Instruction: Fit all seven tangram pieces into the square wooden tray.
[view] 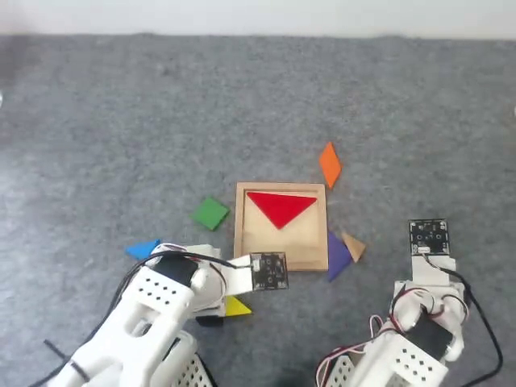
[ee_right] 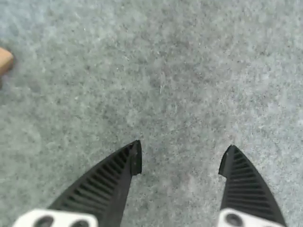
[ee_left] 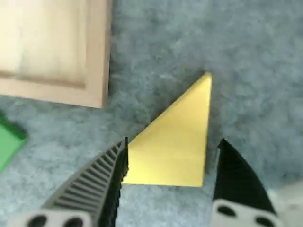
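Left tool point(ee_left: 173, 143) spread, straddling yellow triangle point(ee_left: 182, 127).

Left gripper point(ee_left: 173, 142) spread wide, one finger on either side of the yellow triangle point(ee_left: 182, 137), which lies flat on grey carpet point(ee_left: 246, 52). Wooden tray point(ee_left: 97, 52) corner near the triangle. Green piece point(ee_left: 9, 142) beside the tray's outer edge.

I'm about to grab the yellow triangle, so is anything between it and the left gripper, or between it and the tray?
Nothing visible. The left gripper is open around the yellow triangle, and only bare carpet lies between that piece and the tray, whose rim is raised.
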Robot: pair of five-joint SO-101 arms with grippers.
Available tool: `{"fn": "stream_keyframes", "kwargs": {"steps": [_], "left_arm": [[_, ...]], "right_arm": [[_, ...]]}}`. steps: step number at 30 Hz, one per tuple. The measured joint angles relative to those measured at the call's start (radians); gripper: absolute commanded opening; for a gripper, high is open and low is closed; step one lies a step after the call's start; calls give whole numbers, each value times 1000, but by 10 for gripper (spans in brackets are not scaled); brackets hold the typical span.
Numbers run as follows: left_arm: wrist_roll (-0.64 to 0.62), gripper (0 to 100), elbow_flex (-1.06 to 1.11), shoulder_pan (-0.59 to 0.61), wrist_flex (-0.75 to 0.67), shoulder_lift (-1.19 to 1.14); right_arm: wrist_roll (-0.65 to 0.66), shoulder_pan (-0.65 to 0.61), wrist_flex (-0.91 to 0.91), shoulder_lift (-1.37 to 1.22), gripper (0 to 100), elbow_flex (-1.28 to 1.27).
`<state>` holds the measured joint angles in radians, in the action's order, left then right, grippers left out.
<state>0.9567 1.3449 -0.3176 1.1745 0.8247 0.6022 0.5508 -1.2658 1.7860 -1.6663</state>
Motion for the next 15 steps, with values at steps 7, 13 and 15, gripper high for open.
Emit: {"fn": "stream_keyframes", "kwargs": {"steps": [7,13,15], "left_arm": [[8,278,31,89,-138,0],[23,279,29,207,-230,0],[51,279,9,252,-239,0]], "right_arm": [[0,0,0,0,281,0],[0,0,0,0,281,0],[0,0,0,0,281,0]]}}
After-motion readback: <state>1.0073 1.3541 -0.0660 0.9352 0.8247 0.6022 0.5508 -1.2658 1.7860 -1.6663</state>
